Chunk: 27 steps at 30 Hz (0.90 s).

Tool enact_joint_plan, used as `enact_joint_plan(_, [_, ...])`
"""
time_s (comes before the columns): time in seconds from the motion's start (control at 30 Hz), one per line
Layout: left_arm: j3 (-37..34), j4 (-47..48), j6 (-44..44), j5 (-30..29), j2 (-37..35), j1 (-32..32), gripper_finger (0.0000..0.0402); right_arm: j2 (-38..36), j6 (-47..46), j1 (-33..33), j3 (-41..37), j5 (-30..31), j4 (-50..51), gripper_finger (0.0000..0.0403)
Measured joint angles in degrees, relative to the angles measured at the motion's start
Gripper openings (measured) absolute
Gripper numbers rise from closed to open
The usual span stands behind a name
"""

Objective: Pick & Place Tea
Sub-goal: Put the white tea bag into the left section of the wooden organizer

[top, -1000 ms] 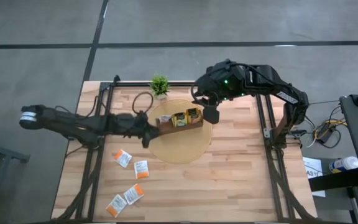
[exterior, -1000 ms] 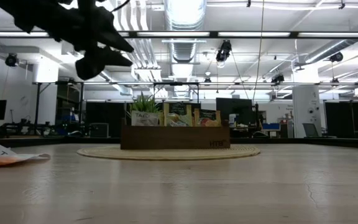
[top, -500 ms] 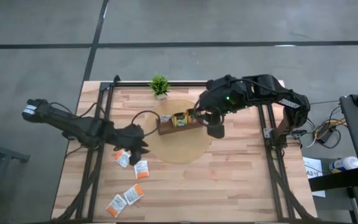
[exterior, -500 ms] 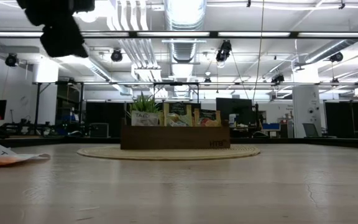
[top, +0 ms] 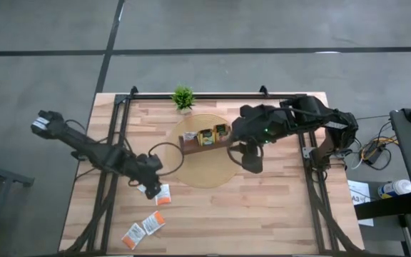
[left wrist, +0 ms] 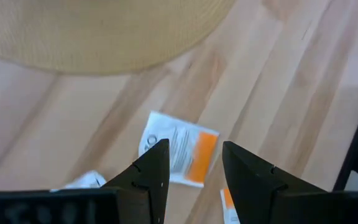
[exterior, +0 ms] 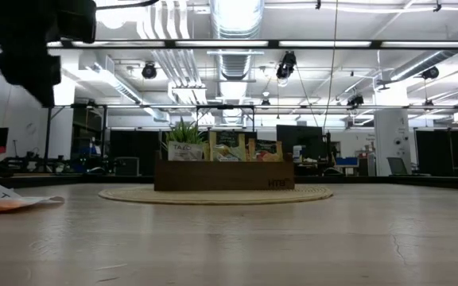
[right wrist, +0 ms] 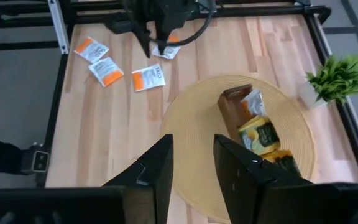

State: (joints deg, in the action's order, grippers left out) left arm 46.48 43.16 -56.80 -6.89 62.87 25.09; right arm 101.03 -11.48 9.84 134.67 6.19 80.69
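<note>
Several white-and-orange tea sachets (top: 162,194) lie flat on the wooden table near its left front. My left gripper (top: 151,188) hangs open above them, pointing steeply down. In the left wrist view one sachet (left wrist: 180,149) lies on the table below the gap between its fingertips (left wrist: 196,144), untouched. More sachets (top: 214,133) stand in the brown tray (top: 191,145) on the round woven mat (top: 205,171). My right gripper (top: 252,163) hovers open and high over the mat's right part, with nothing between its fingertips (right wrist: 192,138).
A small green potted plant (top: 183,98) stands at the far edge behind the mat. Black frame rails (top: 109,178) run along the table's left and right sides. Two more sachets (top: 153,223) lie near the front-left corner. Bare wood stretches across the near right.
My left gripper has swung away from the tray toward the table's near-left, tipping steeply downward, and now hangs over the loose sachets. My right gripper has drifted from the tray's right end toward the near edge, over the mat's right part. Nothing on the table has moved.
</note>
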Motion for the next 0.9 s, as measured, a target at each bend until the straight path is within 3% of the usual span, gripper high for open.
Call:
enact_joint_plan(0.27, [0.0,0.15,-11.23,0.86,6.42,3.97,0.0142,0.0,-0.6,2.89,0.0,2.89,1.66,0.0114])
enact_joint_plan(0.53, [-0.02,0.53,-24.81,8.01,13.57,3.95,0.0142,0.0,-1.66,3.54,0.0,2.97,5.09,0.0114])
enact_joint_plan(0.9, [0.7,1.91,-26.24,7.84,18.65,3.62,0.0142,0.0,-1.64,3.52,0.0,2.98,4.82,0.0114])
